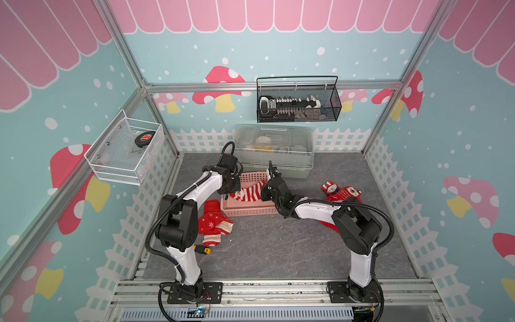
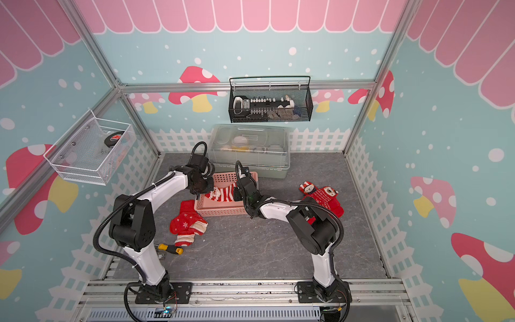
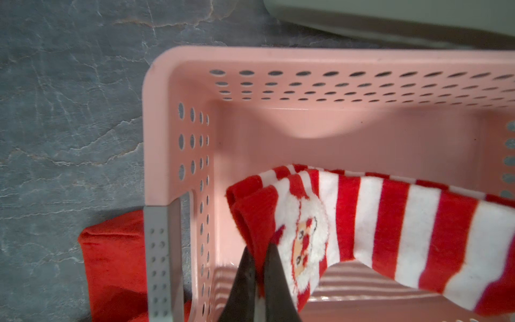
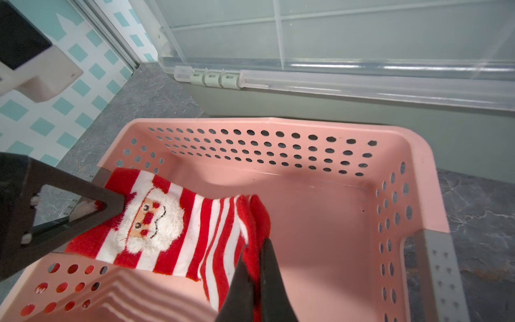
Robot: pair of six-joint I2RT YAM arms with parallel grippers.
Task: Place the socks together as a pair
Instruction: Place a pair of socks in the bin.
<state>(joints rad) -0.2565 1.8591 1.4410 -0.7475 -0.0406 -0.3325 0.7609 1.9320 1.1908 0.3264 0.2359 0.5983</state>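
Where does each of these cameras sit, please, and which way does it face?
Top view: high in front, looking down at the table; left arm, right arm, left gripper and right gripper shut on the striped socks.
Top view: alongside, same aim; both arms, snowflake socks.
Left wrist: on the left arm, looking down into the pink basket; its fingers show.
Right wrist: on the right arm, facing the clear-lidded box; its fingers and the left gripper show.
Shared: both wrist views show the socks' Santa face.
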